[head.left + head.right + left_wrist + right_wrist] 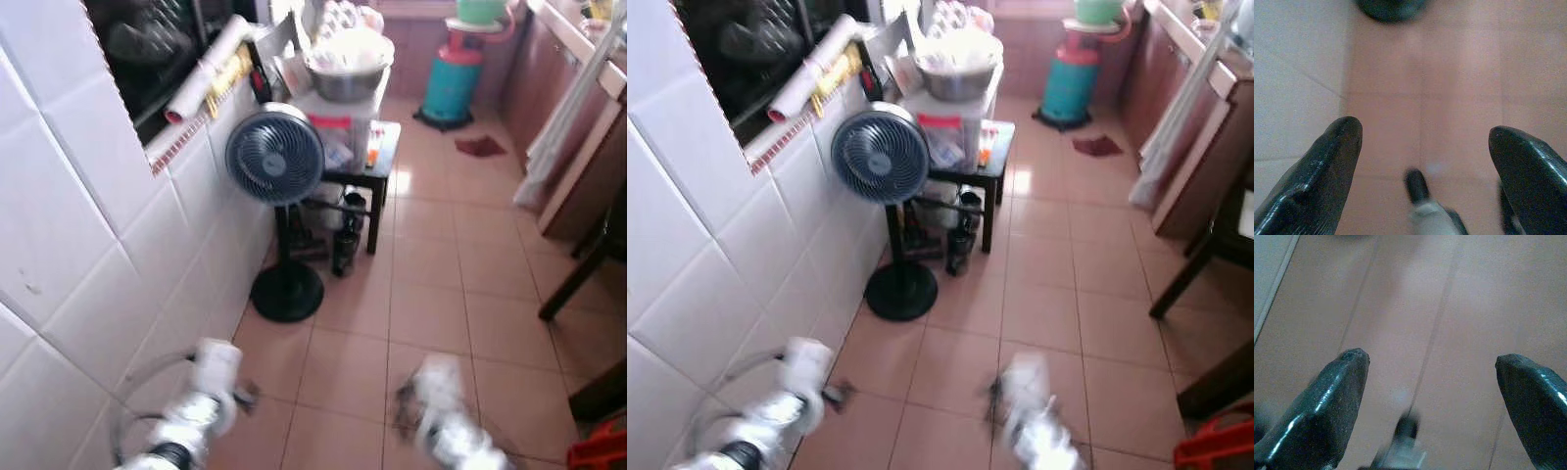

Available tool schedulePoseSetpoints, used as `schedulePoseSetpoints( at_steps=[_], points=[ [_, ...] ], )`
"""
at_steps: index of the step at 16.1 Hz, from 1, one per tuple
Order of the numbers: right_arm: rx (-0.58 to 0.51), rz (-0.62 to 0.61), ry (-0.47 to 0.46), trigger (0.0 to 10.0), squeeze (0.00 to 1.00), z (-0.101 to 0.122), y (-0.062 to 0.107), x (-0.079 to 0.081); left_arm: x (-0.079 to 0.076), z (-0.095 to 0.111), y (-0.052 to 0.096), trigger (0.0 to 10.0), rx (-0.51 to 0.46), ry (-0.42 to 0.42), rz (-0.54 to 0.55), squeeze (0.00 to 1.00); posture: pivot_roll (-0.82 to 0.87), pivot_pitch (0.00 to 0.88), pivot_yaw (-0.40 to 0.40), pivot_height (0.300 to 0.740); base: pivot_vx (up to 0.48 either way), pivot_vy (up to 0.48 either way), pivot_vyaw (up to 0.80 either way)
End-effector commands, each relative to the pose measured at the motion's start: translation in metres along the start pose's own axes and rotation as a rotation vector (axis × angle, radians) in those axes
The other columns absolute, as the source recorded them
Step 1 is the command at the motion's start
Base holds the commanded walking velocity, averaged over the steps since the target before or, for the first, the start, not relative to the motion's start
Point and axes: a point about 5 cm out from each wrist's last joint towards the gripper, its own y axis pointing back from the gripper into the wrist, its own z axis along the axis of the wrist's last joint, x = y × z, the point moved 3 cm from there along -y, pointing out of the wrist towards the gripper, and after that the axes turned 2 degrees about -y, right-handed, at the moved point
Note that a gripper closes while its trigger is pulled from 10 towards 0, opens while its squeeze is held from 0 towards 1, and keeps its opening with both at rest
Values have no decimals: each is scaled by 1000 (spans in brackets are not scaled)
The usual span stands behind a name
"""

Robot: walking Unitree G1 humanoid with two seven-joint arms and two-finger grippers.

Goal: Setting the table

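Note:
My left gripper [1425,132] hangs open over pink floor tiles, close to the white tiled wall, with nothing between its black fingers [1332,161]. My right gripper [1432,362] is open too, above bare floor tiles. In the eye views both arms show blurred and low: the left arm [208,387] by the wall, the right arm [441,406] over the floor. A large metal bowl [348,73] heaped with pale things sits on a box atop a small dark side table [384,157] ahead. Dark table or chair legs [578,279] stand at the right edge.
A standing fan [275,157] with a round black base [286,291] stands by the white tiled wall [88,245]. A teal gas cylinder [453,83] stands at the far end. Wooden cabinets [588,147] line the right side. A red object [598,450] lies bottom right.

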Motion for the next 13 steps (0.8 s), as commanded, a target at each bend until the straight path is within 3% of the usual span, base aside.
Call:
schedulePoseSetpoints(
  at_steps=[1, 4, 6, 7, 9, 11, 13],
  points=[
    [35, 7, 64, 10000, 0, -5, 0, -3, 9, -5, 2, 10000, 20, -26, 6, 0, 12, 0, 34, 740, 0, 0, 0],
    [22, 54, 99, 10000, 0, 0, -1, 6, 12, -4, 2, 10000, 22, -11, 14, 0, 24, 0, 31, 740, 0, 0, 0],
    [-4, 62, 107, 10000, 0, 9, -2, 7, 12, 10, 2, 10000, -35, -6, -5, 0, 33, 0, 29, 740, 0, 0, 0],
    [-40, 72, 94, 10000, 0, 20, -3, 7, 11, 26, 1, 10000, -95, -55, -40, 0, 32, 0, 30, 740, 0, 0, 0],
    [-194, 84, 97, 10000, 0, 58, -3, 5, 12, 60, 5, 10000, -233, -102, -112, 0, 29, 0, 30, 740, 0, 0, 0],
    [-360, 107, 104, 10000, 0, 96, 3, 3, 22, 75, 12, 10000, -325, -165, -113, 0, 30, 0, 18, 740, 0, 0, 0],
    [-576, 125, 102, 10000, 0, 146, 19, -3, 35, 97, 24, 10000, -478, -178, -97, 0, 14, 0, 24, 740, 0, 0, 0]
  ],
)
